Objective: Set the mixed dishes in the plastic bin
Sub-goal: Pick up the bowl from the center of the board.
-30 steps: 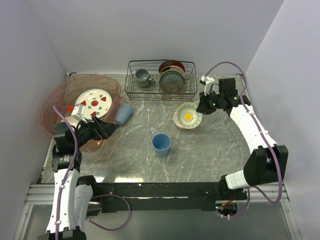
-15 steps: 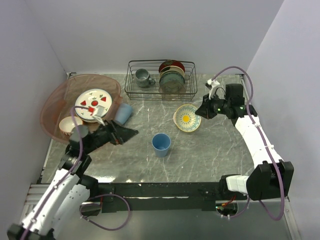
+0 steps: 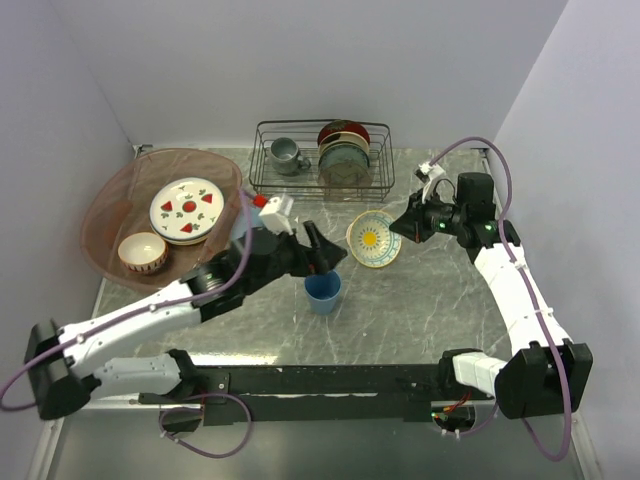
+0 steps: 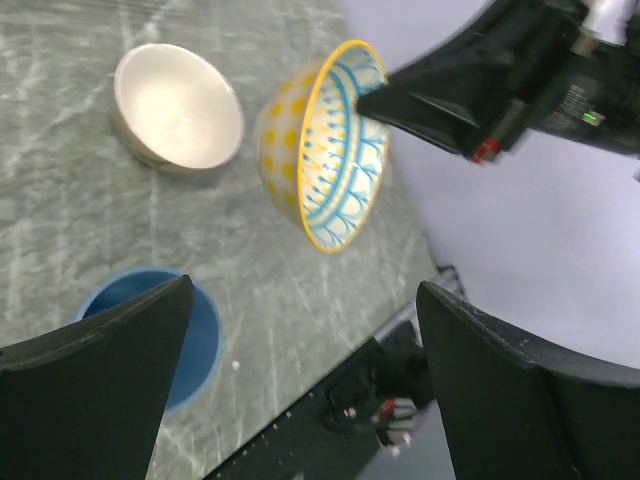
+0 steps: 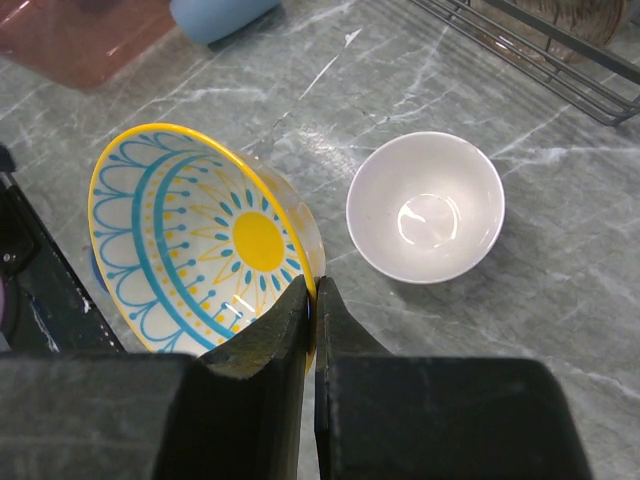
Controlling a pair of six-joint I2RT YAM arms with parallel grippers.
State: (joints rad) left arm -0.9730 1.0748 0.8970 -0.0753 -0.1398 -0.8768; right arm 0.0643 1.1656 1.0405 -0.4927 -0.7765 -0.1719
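Right gripper pinches a bowl — left gripper is wide open by a cup

The right gripper (image 3: pixel 402 222) is squeezed thin on the rim of the yellow-and-blue bowl (image 5: pixel 215 245), and the bowl is tipped up on its side next to a white bowl (image 5: pixel 425 205) on the grey table (image 3: pixel 420 300). The left gripper (image 3: pixel 322 250) has its fingers spread wide with nothing in them, close to the blue cup (image 3: pixel 322 288) that stands in the middle of the table. The pink bin (image 3: pixel 105 205) sits at the far left, well apart from both bowls — in it lie the strawberry plate (image 3: pixel 187 210) and a small cream bowl (image 3: pixel 141 252). The black rack (image 3: pixel 300 190) stands at the back.
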